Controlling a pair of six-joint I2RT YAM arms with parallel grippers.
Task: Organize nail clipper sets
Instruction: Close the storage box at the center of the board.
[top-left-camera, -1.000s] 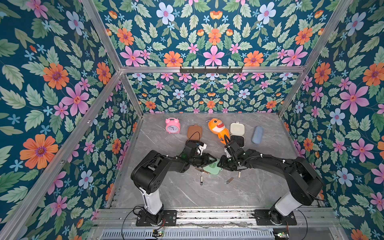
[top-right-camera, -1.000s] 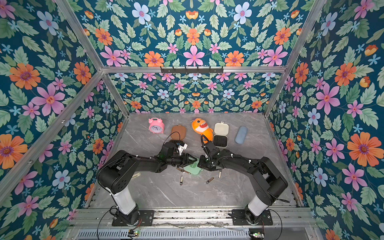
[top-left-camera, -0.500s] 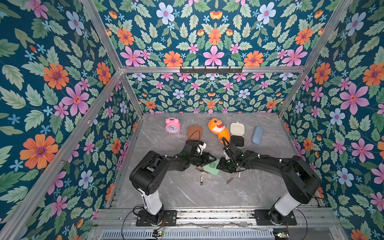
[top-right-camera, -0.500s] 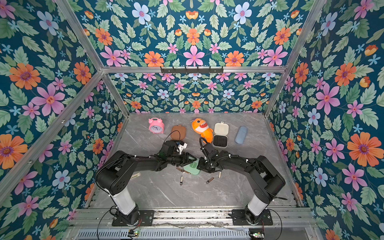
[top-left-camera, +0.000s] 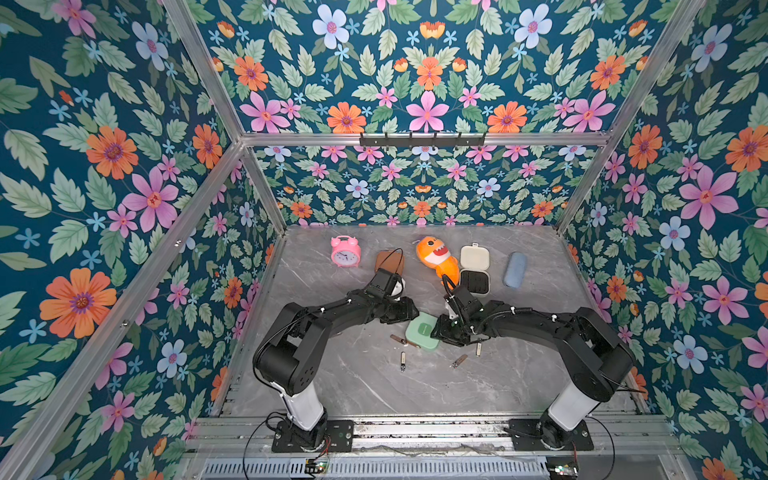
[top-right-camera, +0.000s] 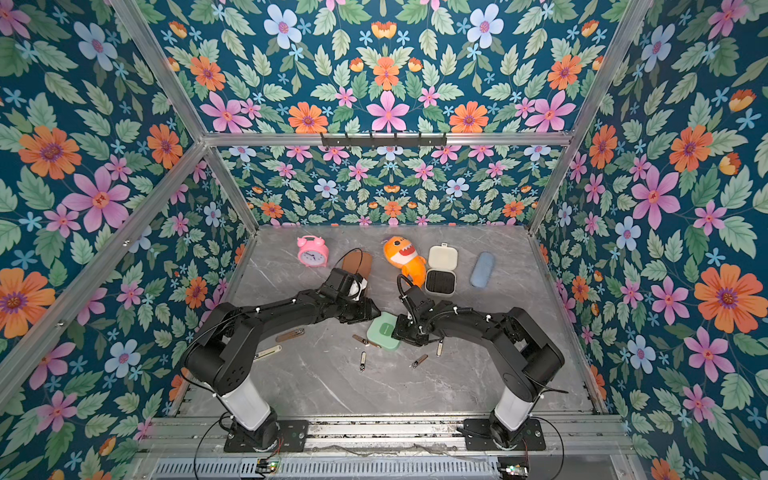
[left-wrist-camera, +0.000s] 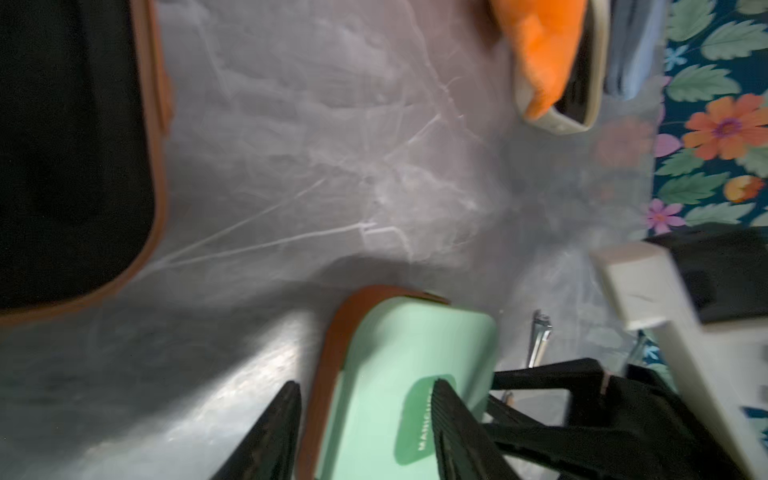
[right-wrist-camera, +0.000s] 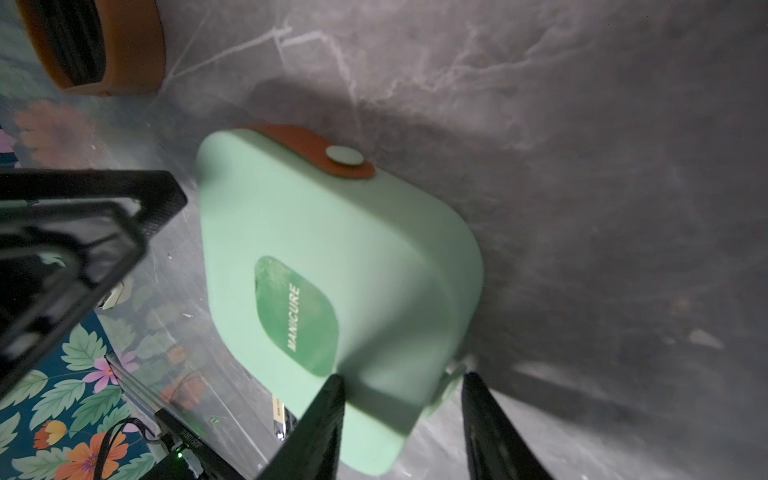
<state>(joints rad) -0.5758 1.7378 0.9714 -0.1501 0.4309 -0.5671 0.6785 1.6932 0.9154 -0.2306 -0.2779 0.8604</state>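
The mint green case (top-left-camera: 422, 330) (right-wrist-camera: 332, 232) lies closed mid-table with both grippers at it. My left gripper (left-wrist-camera: 363, 384) (top-left-camera: 409, 313) is part open at it, one finger on the lid label and the other against its brown-strapped edge. My right gripper (right-wrist-camera: 403, 376) (top-left-camera: 438, 332) straddles the opposite corner. One of its fingers touches the lid and the other stands off, so it is open. The brown case (top-left-camera: 390, 262) and the cream case (top-left-camera: 475, 270) lie open at the back. Slim metal tools (top-left-camera: 402, 360) (top-right-camera: 289, 334) lie loose around the mint green case.
A pink alarm clock (top-left-camera: 345, 251), an orange shark plush (top-left-camera: 438, 259) and a blue-grey pouch (top-left-camera: 515, 269) lie along the back beside the open cases. Floral walls close in three sides. Two loose tools (top-left-camera: 458, 360) lie just in front of the right gripper.
The right gripper's jaws have widened a little around the mint green case's corner. Both arms have shifted only slightly, and the case stays where it was.
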